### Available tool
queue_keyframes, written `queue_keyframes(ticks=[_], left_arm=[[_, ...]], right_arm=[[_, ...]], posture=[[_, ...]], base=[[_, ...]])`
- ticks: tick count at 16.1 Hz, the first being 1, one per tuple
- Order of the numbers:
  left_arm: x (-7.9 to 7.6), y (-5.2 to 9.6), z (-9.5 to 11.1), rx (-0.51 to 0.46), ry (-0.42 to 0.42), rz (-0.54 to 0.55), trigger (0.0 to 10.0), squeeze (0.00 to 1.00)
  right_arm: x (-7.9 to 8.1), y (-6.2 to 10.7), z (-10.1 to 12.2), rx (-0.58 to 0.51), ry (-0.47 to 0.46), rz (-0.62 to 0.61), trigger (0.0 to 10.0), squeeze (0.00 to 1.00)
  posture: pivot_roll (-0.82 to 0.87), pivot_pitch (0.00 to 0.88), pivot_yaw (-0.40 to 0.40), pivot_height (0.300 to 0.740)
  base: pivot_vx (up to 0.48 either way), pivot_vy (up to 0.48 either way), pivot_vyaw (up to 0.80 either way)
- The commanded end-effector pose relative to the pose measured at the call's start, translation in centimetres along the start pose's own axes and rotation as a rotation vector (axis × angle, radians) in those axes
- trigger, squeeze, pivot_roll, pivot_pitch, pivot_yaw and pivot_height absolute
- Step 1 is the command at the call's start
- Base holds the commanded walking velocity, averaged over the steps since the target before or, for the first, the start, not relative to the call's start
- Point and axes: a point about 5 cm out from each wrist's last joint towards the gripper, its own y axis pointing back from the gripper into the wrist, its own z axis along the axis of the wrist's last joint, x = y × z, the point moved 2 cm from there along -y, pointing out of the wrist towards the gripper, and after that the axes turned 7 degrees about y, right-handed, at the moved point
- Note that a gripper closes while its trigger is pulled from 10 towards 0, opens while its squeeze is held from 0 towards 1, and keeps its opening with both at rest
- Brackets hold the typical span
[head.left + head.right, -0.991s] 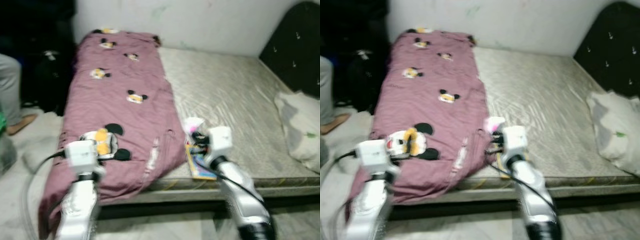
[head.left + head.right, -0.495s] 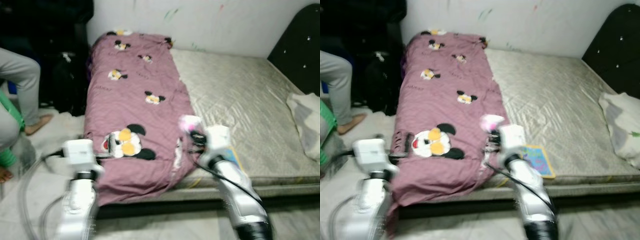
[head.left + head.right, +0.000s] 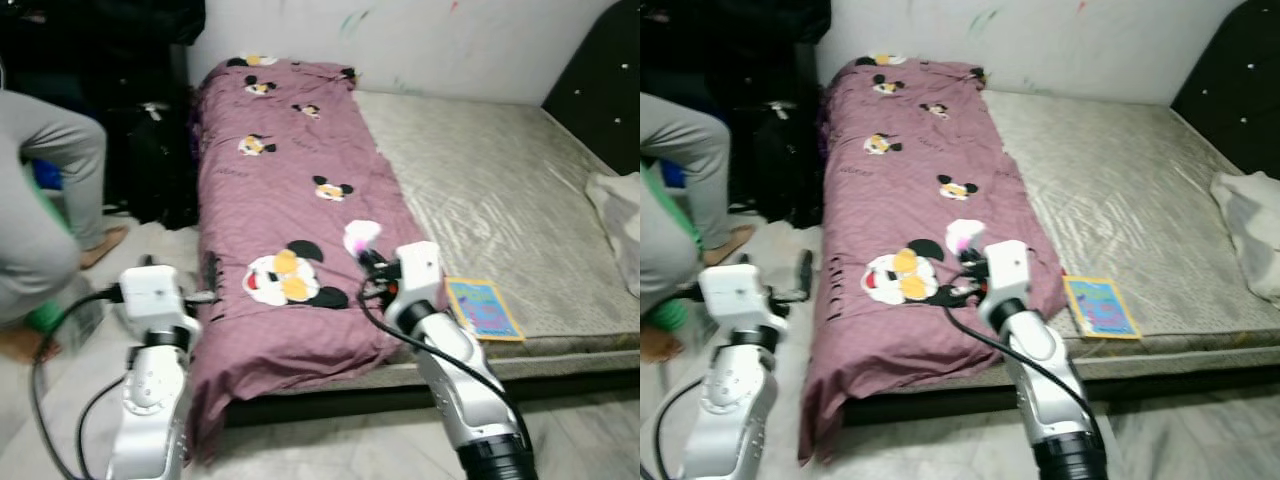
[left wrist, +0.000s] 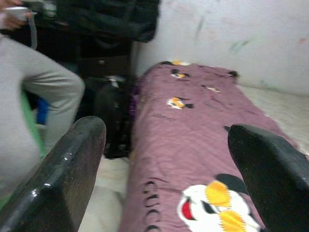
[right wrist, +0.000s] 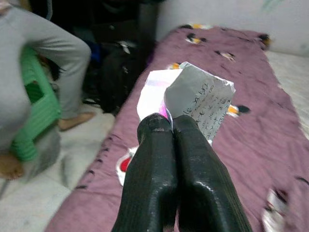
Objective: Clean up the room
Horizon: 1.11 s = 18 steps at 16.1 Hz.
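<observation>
My right gripper [image 3: 368, 262] is shut on a crumpled white and pink wrapper [image 3: 358, 236], held above the purple cartoon-print blanket [image 3: 290, 190] on the bed. In the right wrist view the wrapper [image 5: 193, 99] sticks up past the closed fingertips [image 5: 164, 128], showing a silver printed inner side. My left gripper [image 3: 205, 295] is held out low at the bed's left side, over the floor by the blanket edge. Its fingers [image 4: 72, 164] stand wide apart in the left wrist view, open with nothing between them.
A colourful book [image 3: 482, 308] lies near the mattress [image 3: 490, 180] front edge. A white pillow [image 3: 620, 215] sits at the right. A person in grey trousers [image 3: 45, 200] sits on the left on a green stool [image 5: 36, 116]. Dark bags [image 3: 150, 150] stand along the bed.
The camera has swung left, so the bed shifted right in view and the person came further in. The right gripper still holds the wrapper; both arms keep their pose.
</observation>
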Motion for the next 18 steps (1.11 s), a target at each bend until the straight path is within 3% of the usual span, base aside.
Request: queue_keyframes(ticks=[1, 4, 7, 10, 16, 18], left_arm=[[-1.2, -0.4, 0.7, -0.015, 0.005, -0.014, 10.0, 0.0], [-1.6, -1.0, 1.8, -0.046, 0.0, -0.012, 10.0, 0.0], [-0.9, -0.4, 0.6, -0.01, -0.026, -0.001, 10.0, 0.0], [-0.2, 0.4, -0.5, 0.034, -0.062, 0.014, 10.0, 0.0], [1.0, 0.3, -0.4, 0.025, -0.094, 0.041, 10.0, 0.0], [0.7, 0.5, -0.7, 0.031, -0.099, 0.031, 10.0, 0.0]], right_arm=[[-0.5, 0.2, 0.6, -0.024, 0.017, 0.004, 10.0, 0.0], [0.3, -0.4, 1.6, -0.052, 0.017, 0.021, 10.0, 0.0], [1.0, -0.5, 1.5, -0.049, 0.03, 0.045, 10.0, 0.0], [0.6, -0.4, 1.0, -0.039, 0.039, 0.037, 10.0, 0.0], [0.6, -0.8, 0.7, -0.043, 0.052, 0.042, 10.0, 0.0], [1.1, -1.3, 0.4, -0.046, 0.04, 0.052, 10.0, 0.0]], posture=[[-0.04, 0.099, -0.124, 0.74], [-0.02, 0.114, -0.115, 0.74], [-0.02, 0.102, -0.112, 0.74], [-0.03, 0.078, -0.106, 0.74], [-0.01, 0.026, -0.112, 0.74], [-0.01, 0.015, -0.114, 0.74]], base=[[0.0, 0.0, 0.78], [0.0, 0.0, 0.8], [0.0, 0.0, 0.8], [0.0, 0.0, 0.8], [0.0, 0.0, 0.8], [0.0, 0.0, 0.8]])
